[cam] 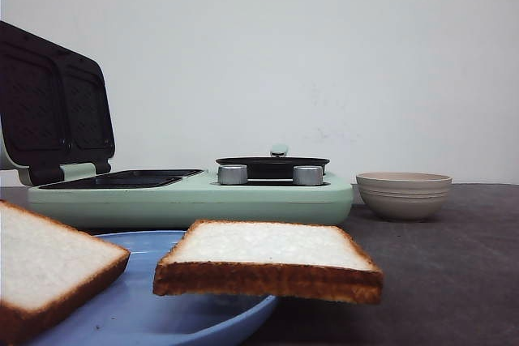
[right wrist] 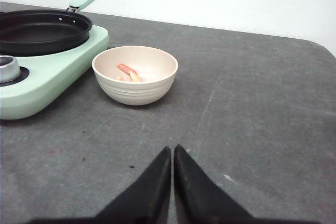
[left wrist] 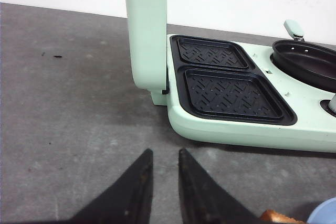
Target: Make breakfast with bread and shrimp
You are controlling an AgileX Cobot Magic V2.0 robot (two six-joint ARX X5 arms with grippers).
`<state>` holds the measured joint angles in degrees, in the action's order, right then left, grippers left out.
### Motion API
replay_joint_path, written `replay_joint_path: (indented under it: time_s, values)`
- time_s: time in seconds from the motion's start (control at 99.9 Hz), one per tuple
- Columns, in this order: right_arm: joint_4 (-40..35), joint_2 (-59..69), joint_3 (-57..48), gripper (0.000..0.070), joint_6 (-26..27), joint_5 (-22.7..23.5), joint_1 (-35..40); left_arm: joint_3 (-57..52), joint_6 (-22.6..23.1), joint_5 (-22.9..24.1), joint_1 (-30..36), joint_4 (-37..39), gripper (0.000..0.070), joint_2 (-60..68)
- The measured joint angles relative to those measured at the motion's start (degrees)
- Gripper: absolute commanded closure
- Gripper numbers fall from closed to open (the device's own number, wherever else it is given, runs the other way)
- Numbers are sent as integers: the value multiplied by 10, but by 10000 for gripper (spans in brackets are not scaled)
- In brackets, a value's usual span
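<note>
While both arms hang low over the grey table, the scene reads so:

Left gripper: fingers a little apart, nothing between them, above bare table just in front of the cooker's grill end.
Right gripper: fingertips pressed together, holding nothing, near the bowl but apart from it.
Bread: two slices on the blue plate at the front; one slice overhangs the plate's right rim, the other slice lies at the left, cut off by the view's edge.
Shrimp: orange-pink pieces inside the beige bowl, which stands on the table just right of the cooker.
Cooker: mint green, lid raised upright, two black ribbed grill plates exposed.
Pan: black, seated on the cooker's right half, behind two silver knobs.
</note>
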<state>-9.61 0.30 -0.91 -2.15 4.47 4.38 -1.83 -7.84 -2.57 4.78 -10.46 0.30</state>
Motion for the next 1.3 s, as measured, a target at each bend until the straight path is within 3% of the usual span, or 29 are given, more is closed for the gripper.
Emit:
replay_joint_path:
  time_s: [0.521, 0.871, 1.001, 1.302]
  values:
    - [0, 0, 0, 699, 3, 0, 0, 0, 0, 0, 0, 0, 674, 0]
    - [0, 0, 0, 699, 103, 0, 0, 0, -6, 0, 0, 0, 689, 0]
    - [-3, 0, -1, 700, 137, 3, 0, 0, -43, 0, 0, 0, 689, 0]
    - [-61, 22, -92, 700, 182, 16, 0, -43, -187, -2, 0, -61, 687, 5]
